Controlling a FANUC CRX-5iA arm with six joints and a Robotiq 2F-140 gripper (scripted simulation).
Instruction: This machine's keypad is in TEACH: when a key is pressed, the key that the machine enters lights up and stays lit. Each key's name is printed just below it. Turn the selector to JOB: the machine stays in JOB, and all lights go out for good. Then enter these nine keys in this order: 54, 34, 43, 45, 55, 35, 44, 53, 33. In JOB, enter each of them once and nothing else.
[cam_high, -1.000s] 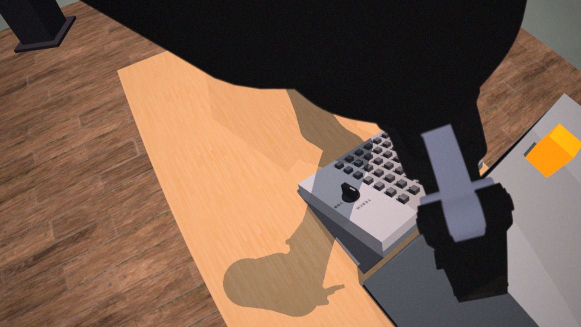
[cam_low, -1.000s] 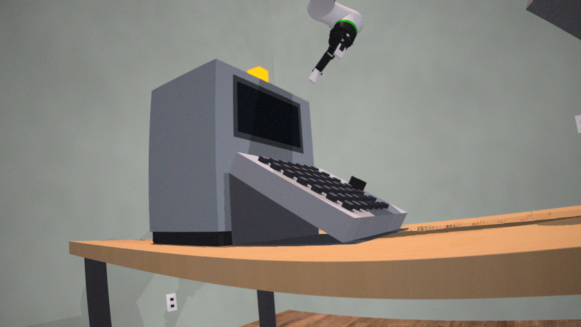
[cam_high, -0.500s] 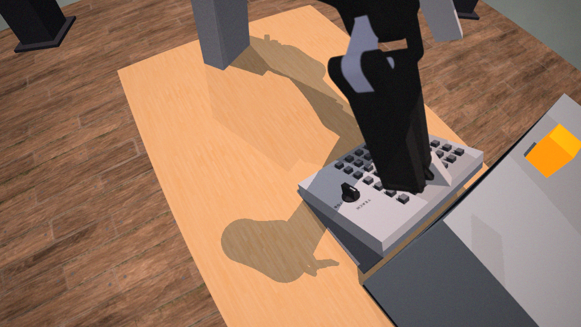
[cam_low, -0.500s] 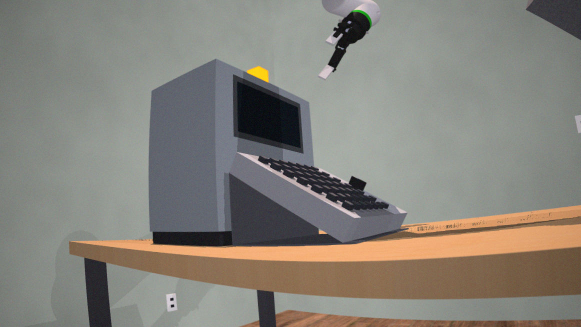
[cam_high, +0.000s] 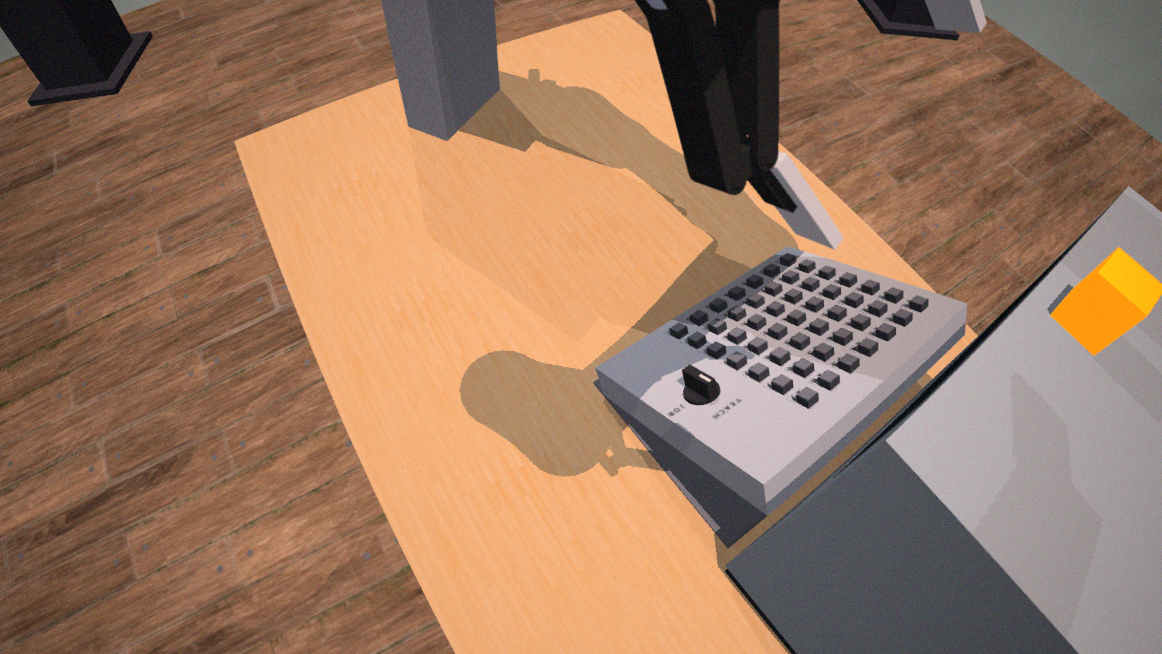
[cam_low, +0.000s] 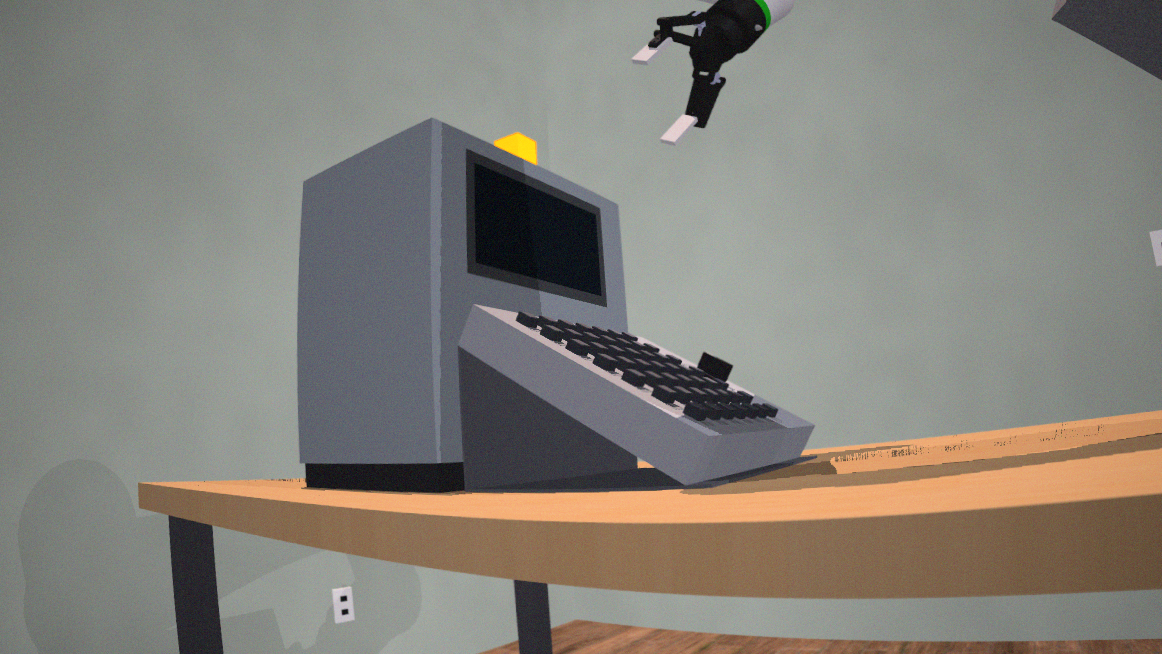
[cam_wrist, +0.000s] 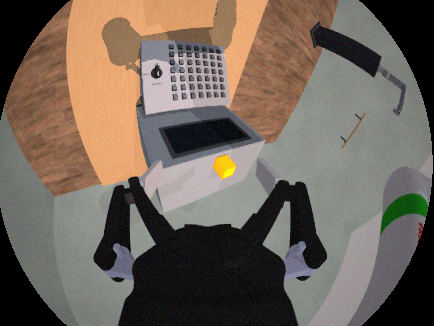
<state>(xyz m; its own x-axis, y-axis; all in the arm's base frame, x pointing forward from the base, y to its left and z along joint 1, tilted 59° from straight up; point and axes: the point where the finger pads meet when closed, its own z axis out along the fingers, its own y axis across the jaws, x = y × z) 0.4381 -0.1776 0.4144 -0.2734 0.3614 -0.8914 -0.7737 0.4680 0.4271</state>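
The grey keypad panel (cam_high: 792, 324) slopes down from the front of the machine (cam_low: 382, 308) and carries a grid of dark keys; none is lit. The black selector knob (cam_high: 699, 383) sits at the panel's lower edge between the printed words JOB (cam_high: 674, 411) and TEACH (cam_high: 726, 408); it seems to lean toward TEACH. My gripper (cam_low: 662, 90) is open and empty, high in the air above and in front of the machine's top. One grey fingertip (cam_high: 800, 207) shows above the keypad's far edge. In the wrist view the keypad (cam_wrist: 189, 75) lies far below my open fingers.
The machine has a dark screen (cam_low: 536, 231) and an orange beacon (cam_high: 1109, 298) on top. It stands at one end of the wooden table (cam_high: 455, 341). A grey pillar (cam_high: 443, 60) hangs above the table's far end. Dark stands (cam_high: 73, 44) are on the floor.
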